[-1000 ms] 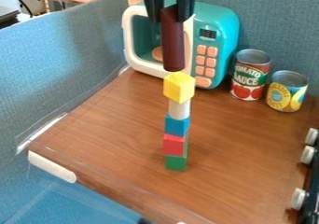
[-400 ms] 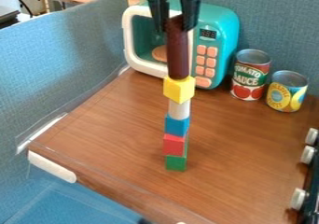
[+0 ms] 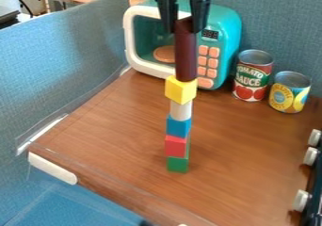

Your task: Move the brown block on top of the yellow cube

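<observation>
Where the bench (image 3: 113, 135) meets its back left corner, a teal toy microwave (image 3: 229, 32) holds an orange disc (image 3: 165, 54). Two cans (image 3: 253, 75) (image 3: 290, 92) along the back edge. Stack (image 3: 177, 147) nearer the front edge: green at bottom, then red, blue, a pale cylinder (image 3: 181, 110), yellow cube (image 3: 180, 91) on top. Gripper (image 3: 183, 26) above, grasping the brown block (image 3: 186, 55) by its upper end; block upright, its foot at the cube's top, though the slant makes contact hard to confirm. Blue fabric partition (image 3: 69, 65) along the left edge; white knobs (image 3: 301, 199) by the right. Labels: tomatoes on the taller can, yellow and blue on the shorter.
</observation>
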